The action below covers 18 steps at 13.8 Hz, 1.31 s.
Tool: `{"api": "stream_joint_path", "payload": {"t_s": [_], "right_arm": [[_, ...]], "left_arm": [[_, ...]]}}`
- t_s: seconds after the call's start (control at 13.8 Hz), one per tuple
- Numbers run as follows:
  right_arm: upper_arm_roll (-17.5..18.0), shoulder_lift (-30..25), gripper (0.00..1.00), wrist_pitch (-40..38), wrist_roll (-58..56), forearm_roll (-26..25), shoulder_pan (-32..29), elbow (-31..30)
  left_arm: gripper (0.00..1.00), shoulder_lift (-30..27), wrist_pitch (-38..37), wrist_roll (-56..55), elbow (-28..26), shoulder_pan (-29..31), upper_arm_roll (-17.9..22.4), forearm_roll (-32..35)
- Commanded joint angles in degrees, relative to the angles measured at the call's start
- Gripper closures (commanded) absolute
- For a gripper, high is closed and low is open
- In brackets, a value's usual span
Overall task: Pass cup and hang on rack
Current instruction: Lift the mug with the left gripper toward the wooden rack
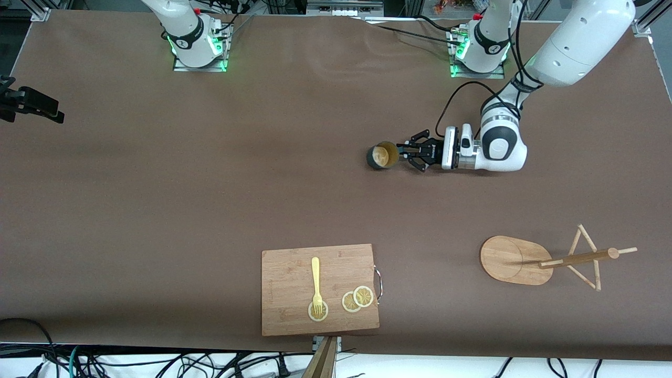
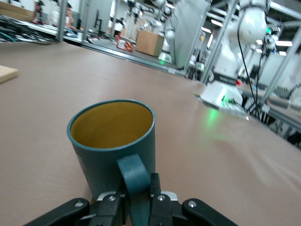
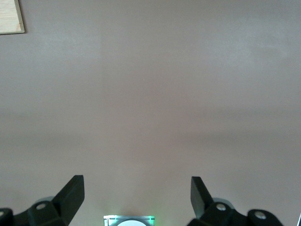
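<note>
The cup (image 1: 382,155), a dark teal mug with a yellowish inside, stands upright on the brown table, toward the left arm's end. My left gripper (image 1: 405,152) reaches in level with the table and is shut on the cup's handle (image 2: 134,173); in the left wrist view the fingers (image 2: 155,188) pinch the handle from both sides. The rack (image 1: 517,260), a bamboo stand with an oval base, a post (image 1: 577,258) and thin crossing pegs, stands nearer the front camera than the cup. My right gripper (image 3: 137,193) hangs open over bare table, with nothing between its fingers.
A rectangular wooden cutting board (image 1: 294,294) lies near the front edge with a yellow fork (image 1: 316,286) and lemon slices (image 1: 358,299) on it. My black right gripper juts in at the right arm's end of the table.
</note>
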Motion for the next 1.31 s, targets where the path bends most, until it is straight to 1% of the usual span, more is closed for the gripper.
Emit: {"api": "stream_joint_path", "payload": {"t_s": [0.0, 0.07, 0.15, 0.29, 0.44, 0.51, 0.58, 0.73, 0.94, 1.09, 1.23], "right_arm": [[0.26, -0.78, 0.0, 0.53, -0.99, 0.45, -0.66, -0.76], [0.26, -0.78, 0.0, 0.53, -0.99, 0.54, -0.66, -0.85], [0.34, -0.78, 0.0, 0.53, -0.99, 0.54, -0.66, -0.76], [0.34, -0.78, 0.0, 0.53, -0.99, 0.54, -0.66, -0.85], [0.34, -0.78, 0.0, 0.53, -0.99, 0.54, -0.66, -0.85], [0.26, -0.78, 0.0, 0.53, -0.99, 0.54, -0.66, -0.85], [0.26, -0.78, 0.0, 0.53, -0.99, 0.54, -0.66, -0.85], [0.26, -0.78, 0.0, 0.53, -0.99, 0.54, -0.66, -0.85], [0.26, -0.78, 0.0, 0.53, -0.99, 0.89, -0.66, -0.85], [0.26, -0.78, 0.0, 0.53, -0.99, 0.98, -0.75, -0.85], [0.26, -0.78, 0.0, 0.53, -0.99, 0.98, -0.75, -0.85]], "left_arm": [[1.0, -5.4, -5.76, -9.41, -0.54, 4.01, 0.23, -0.33], [1.0, -5.76, -7.52, -11.88, -0.54, 5.51, 0.32, 2.71], [1.0, -5.77, -8.49, -13.81, -0.54, 8.83, 0.23, 5.7], [1.0, -5.85, -13.4, -18.2, -0.36, 14.55, 0.49, 9.31], [1.0, -5.77, -16.32, -20.77, -0.01, 21.48, 0.67, 14.76], [1.0, -5.68, -18.24, -22.95, 0.86, 24.91, 0.67, 16.96], [1.0, -5.16, -20.78, -27.41, 2.78, 27.82, 0.67, 19.42], [1.0, -3.84, -25.27, -36.38, 7.09, 31.78, 0.67, 23.56], [1.0, -1.82, -34.4, -52.27, 12.62, 34.87, 1.63, 24.54], [1.0, 1.42, -41.34, -63.09, 20.08, 35.49, 2.6, 24.63], [1.0, 5.11, -44.01, -71.36, 25.45, 35.84, 2.69, 22.53]]}}
